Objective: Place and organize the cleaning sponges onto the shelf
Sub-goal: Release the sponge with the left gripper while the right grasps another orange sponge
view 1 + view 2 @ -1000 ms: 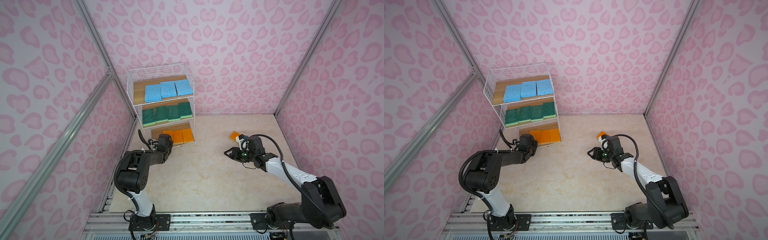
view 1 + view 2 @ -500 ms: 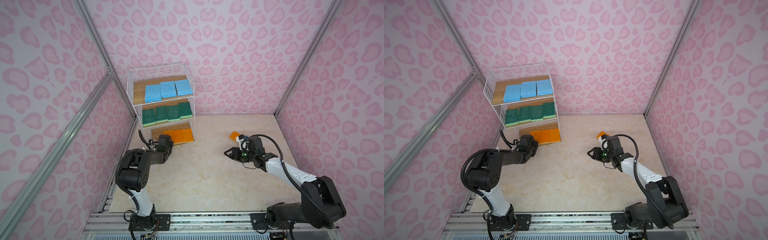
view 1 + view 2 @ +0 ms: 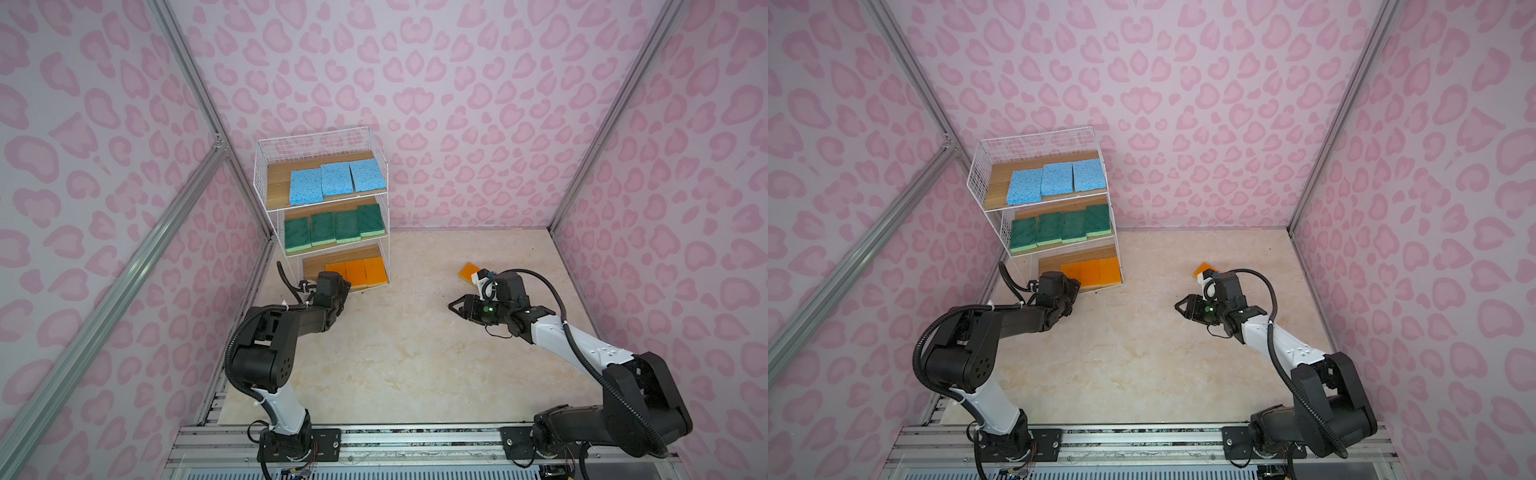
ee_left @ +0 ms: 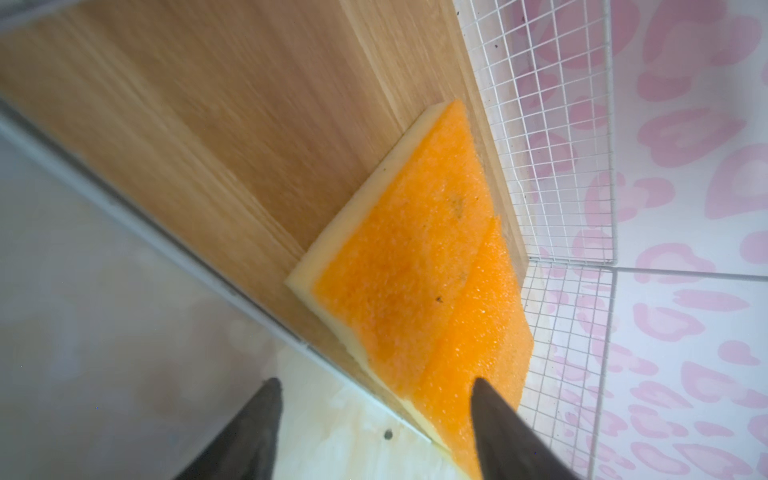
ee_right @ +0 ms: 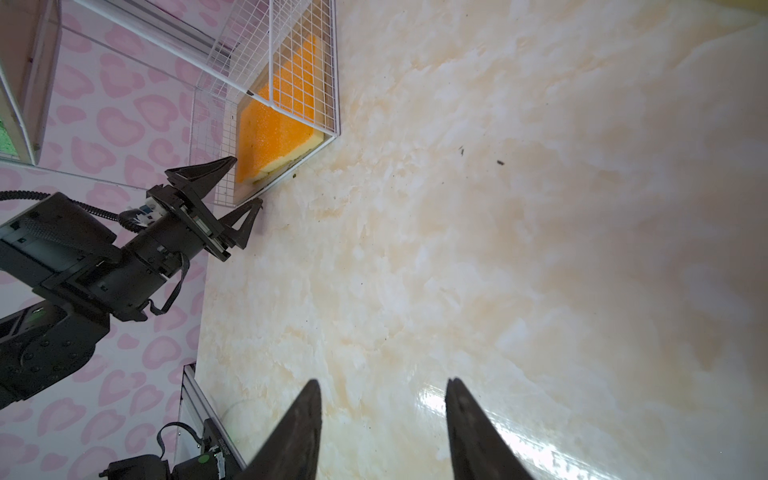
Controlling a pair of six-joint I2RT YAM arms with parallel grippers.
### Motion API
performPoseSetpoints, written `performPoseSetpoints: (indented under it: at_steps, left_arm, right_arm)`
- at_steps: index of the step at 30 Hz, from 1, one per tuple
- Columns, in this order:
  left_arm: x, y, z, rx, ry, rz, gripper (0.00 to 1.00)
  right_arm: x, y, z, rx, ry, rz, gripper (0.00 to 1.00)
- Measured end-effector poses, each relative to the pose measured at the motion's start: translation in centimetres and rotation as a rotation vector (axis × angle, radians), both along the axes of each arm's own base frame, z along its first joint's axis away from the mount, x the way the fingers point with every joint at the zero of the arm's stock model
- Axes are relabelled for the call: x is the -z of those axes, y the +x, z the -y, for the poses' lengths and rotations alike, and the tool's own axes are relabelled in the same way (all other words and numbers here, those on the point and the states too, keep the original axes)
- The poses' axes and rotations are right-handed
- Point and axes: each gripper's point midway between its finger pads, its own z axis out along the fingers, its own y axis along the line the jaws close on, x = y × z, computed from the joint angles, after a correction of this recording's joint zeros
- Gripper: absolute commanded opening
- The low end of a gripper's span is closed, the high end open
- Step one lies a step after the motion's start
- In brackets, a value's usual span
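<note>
Starting at the left gripper (image 4: 374, 382): spread wide, holding nothing, poised at the front edge of the lowest board of the shelf (image 3: 316, 139). One fingertip (image 4: 494, 411) right by the near corner of the closest sponge there; touching or not, impossible to tell.

Just beyond, on that lowest board: three orange sponges (image 3: 357, 272) lying flat side by side, pushed towards the right wire wall, with bare wood to their left. One board up: four green sponges (image 3: 334, 226) in a row. On the top board: three blue sponges (image 3: 334, 179) in a row, again with bare wood at the left.

Over to the right gripper (image 5: 383, 383): parted, empty, hanging above bare tabletop (image 3: 395, 353), pointed towards the shelf. Behind its wrist, well apart from the shelf: a lone orange sponge (image 3: 468, 272) flat on the tabletop, partly hidden by the arm.
</note>
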Motion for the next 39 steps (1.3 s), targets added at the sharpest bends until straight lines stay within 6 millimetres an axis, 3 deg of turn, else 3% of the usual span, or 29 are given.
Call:
performPoseSetpoints:
  at_steps: [7, 11, 15, 19, 22, 25, 28, 34, 39]
  left_arm:
    - [-0.3, -1.8, -0.1, 0.003, 0.01, -0.008, 0.89]
    - [-0.9, -3.3, 0.5, 0.023, 0.031, -0.003, 0.9]
    - [-1.6, -4.8, 2.1, 0.085, 0.061, 0.011, 0.94]
    - [-1.3, -6.7, 3.2, 0.156, 0.089, 0.001, 0.98]
    - [-0.9, -8.6, 3.7, 0.213, 0.102, -0.004, 0.98]
    - [-1.1, -10.3, 4.0, 0.266, 0.106, -0.001, 0.98]
    - [-1.8, -11.8, 4.0, 0.304, 0.104, 0.021, 0.98]
    - [-3.5, -14.4, 3.9, 0.368, 0.103, 0.071, 0.98]
    - [-4.5, -15.6, 3.6, 0.395, 0.124, 0.09, 0.98]
  right_arm:
    - [0.6, 0.4, 0.7, 0.032, -0.033, -0.01, 0.52]
    - [1.5, 1.7, 2.0, 0.097, -0.082, -0.022, 0.53]
    - [2.6, 3.9, 4.7, 0.212, -0.123, -0.054, 0.53]
    - [1.9, 7.9, 6.9, 0.306, -0.181, -0.039, 0.51]
    - [1.5, 11.3, 7.8, 0.347, -0.233, -0.022, 0.43]
    - [2.2, 14.4, 8.5, 0.372, -0.298, -0.024, 0.18]
    - [3.5, 17.2, 8.9, 0.386, -0.348, -0.043, 0.04]
    - [6.0, 20.7, 9.4, 0.411, -0.416, -0.075, 0.02]
    - [8.2, 20.4, 9.0, 0.401, -0.448, -0.114, 0.02]
